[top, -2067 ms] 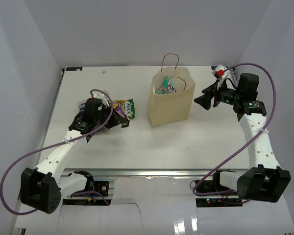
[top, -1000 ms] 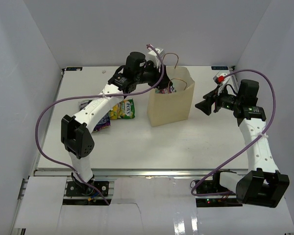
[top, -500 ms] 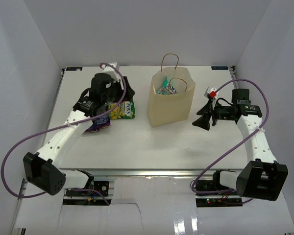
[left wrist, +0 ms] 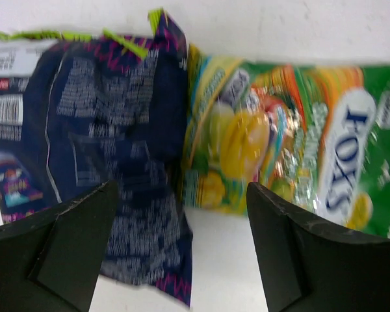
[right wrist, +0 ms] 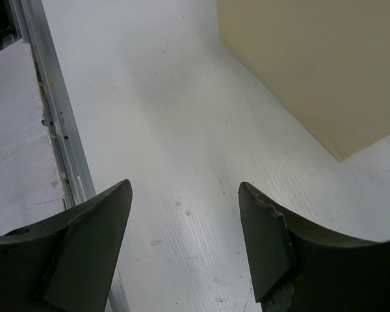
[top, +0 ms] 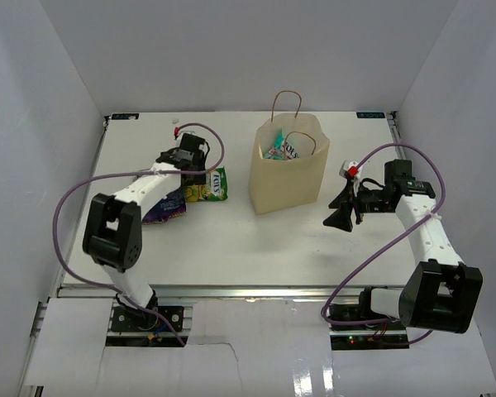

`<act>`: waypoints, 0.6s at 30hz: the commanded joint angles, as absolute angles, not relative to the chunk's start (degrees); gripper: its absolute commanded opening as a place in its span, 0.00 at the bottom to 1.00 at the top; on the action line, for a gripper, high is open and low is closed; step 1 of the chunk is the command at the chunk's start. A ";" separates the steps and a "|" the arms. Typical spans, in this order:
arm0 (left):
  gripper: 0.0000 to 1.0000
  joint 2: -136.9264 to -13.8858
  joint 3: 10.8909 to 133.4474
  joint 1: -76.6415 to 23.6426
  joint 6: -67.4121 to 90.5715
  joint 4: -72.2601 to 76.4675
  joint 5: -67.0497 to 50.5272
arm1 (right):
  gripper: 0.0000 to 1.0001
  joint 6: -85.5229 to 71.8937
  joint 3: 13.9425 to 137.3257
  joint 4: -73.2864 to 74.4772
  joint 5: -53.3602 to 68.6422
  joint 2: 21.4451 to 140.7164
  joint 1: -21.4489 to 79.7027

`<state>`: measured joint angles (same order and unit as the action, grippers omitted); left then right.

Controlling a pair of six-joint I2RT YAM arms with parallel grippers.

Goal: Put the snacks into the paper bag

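The tan paper bag (top: pixel 285 174) stands upright at the table's middle back, with a few snacks (top: pixel 279 149) showing inside its open top. Left of it on the table lie a green-yellow pack (top: pixel 211 185) and a dark blue bag with purple edges (top: pixel 165 207). My left gripper (top: pixel 188 168) hovers right above these two. In the left wrist view it is open (left wrist: pixel 182 188), the dark blue bag (left wrist: pixel 110 143) and the green-yellow pack (left wrist: pixel 292 149) lying flat below, nothing held. My right gripper (top: pixel 341 213) is open and empty (right wrist: pixel 185 187) just right of the paper bag (right wrist: pixel 312 58).
White walls close in the table on the left, back and right. A metal rail (right wrist: pixel 52 123) runs along the table's near edge below the right gripper. A purple cable loops off each arm.
My left arm swung from over the paper bag back to the snacks on the left and its jaws opened wide. My right gripper drifted nearer and lower beside the bag.
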<state>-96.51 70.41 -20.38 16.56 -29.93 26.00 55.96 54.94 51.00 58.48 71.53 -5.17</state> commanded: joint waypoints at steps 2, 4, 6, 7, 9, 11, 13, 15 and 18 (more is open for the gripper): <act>0.90 -105.27 78.47 -20.13 16.52 -35.58 40.65 | 0.73 57.39 54.23 51.68 59.42 70.40 -5.01; 0.89 -109.66 80.59 -20.13 17.92 -38.84 43.05 | 0.73 57.39 53.79 51.59 59.33 70.05 -5.01; 0.88 -111.00 80.60 -20.13 18.54 -39.29 43.86 | 0.73 57.22 53.09 51.33 59.50 69.96 -5.01; 0.87 -111.70 80.51 -20.13 18.72 -39.20 43.94 | 0.73 56.96 52.91 51.15 59.50 69.96 -5.01; 0.86 -112.15 80.51 -20.04 19.34 -39.20 43.68 | 0.73 56.78 52.91 51.15 59.50 70.05 -5.01; 0.84 -112.59 80.33 -20.04 19.69 -39.20 43.07 | 0.73 56.69 53.00 51.06 59.33 70.31 -5.01; 0.80 -112.68 80.07 -20.04 19.86 -39.29 42.89 | 0.73 56.60 53.26 50.80 59.24 70.57 -5.01; 0.78 -111.89 79.89 -20.04 20.56 -39.46 42.19 | 0.73 56.43 53.52 50.80 59.24 70.93 -5.01; 0.78 -108.55 78.75 -20.04 20.83 -39.29 41.83 | 0.73 56.34 53.70 50.89 59.24 71.10 -5.01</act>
